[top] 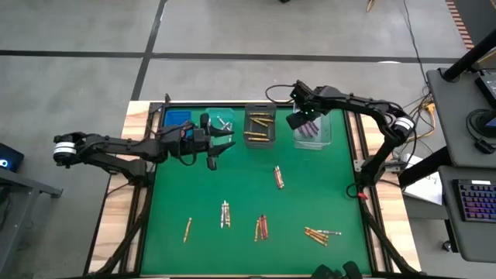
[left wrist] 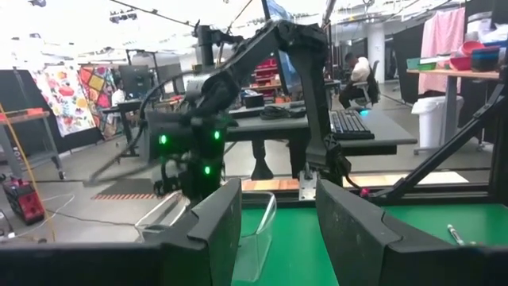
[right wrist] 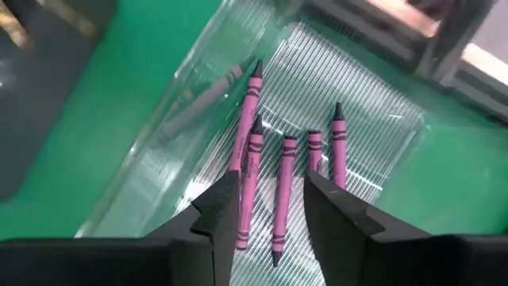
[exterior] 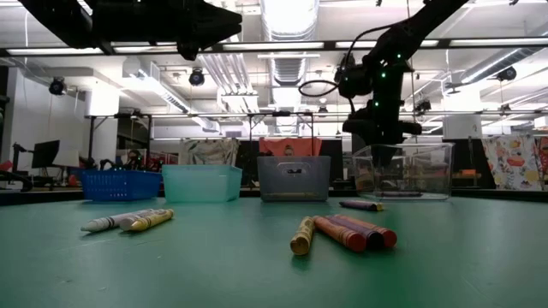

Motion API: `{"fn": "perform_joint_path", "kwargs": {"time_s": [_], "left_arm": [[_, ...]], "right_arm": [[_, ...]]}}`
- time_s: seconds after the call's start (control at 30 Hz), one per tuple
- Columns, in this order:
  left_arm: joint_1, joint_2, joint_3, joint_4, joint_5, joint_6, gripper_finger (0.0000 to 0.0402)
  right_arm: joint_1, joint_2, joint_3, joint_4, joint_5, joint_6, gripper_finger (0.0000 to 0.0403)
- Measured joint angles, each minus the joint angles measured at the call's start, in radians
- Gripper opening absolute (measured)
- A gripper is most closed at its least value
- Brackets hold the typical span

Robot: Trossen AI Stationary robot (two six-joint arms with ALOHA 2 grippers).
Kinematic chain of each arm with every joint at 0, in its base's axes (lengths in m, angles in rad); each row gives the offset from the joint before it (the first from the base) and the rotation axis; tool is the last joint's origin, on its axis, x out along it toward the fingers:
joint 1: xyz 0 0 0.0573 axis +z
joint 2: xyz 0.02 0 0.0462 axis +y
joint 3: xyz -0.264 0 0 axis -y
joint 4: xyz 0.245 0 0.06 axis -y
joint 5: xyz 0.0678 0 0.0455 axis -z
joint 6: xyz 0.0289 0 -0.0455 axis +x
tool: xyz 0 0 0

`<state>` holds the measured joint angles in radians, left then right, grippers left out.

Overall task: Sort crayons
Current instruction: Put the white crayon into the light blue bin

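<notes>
Evidently the step in hand is a drop-off: the right gripper (top: 304,118) hangs over the clear bin (top: 325,136) at the far right of the row, its fingers (right wrist: 213,208) parted with nothing between them, and purple crayons (right wrist: 283,188) lie loose on the ribbed floor of the bin directly below. That reads as a purple one just let go among its fellows (five or so lie there, side by side).

Next, by my judgement, the arm must lift clear of the bin wall and travel to the loose crayons on the green mat (top: 240,178): a pair near the middle (top: 278,177), a whitish bundle (top: 225,214), a reddish bundle (top: 261,227), a single gold one (top: 187,229) and a gold cluster (top: 320,234). Each needs a narrow, square pinch, since they lie close together.

The right arm reaches in from the table's right edge, elbow high, wrist tipped down. The left gripper (top: 218,144) waits, jaws partly open, near the pale bin (top: 220,122), arm stretched level from the left.
</notes>
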<state>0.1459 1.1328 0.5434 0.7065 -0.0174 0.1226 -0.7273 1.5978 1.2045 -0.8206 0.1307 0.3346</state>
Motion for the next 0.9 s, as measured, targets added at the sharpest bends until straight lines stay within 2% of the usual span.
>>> {"fn": "perform_joint_path", "kwargs": {"time_s": [0.2, 0.37, 0.63, 0.9], "left_arm": [[0.0, 0.0, 0.0, -0.045, 0.0, -0.007, 0.0146], [0.0, 0.0, 0.0, -0.089, 0.0, -0.025, 0.0146], [0.0, 0.0, 0.0, -0.131, 0.0, -0.03, 0.0146], [0.0, 0.0, 0.0, -0.133, 0.0, -0.03, 0.0146]], "right_arm": [[0.011, -0.088, 0.015, -0.005, 0.0, 0.04, 0.013], [0.066, -0.177, 0.055, -0.008, -0.001, 0.065, 0.0117], [0.258, -0.249, 0.129, -0.014, -0.011, 0.119, 0.0107], [0.464, -0.236, 0.162, -0.016, -0.118, 0.121, 0.0109]]}}
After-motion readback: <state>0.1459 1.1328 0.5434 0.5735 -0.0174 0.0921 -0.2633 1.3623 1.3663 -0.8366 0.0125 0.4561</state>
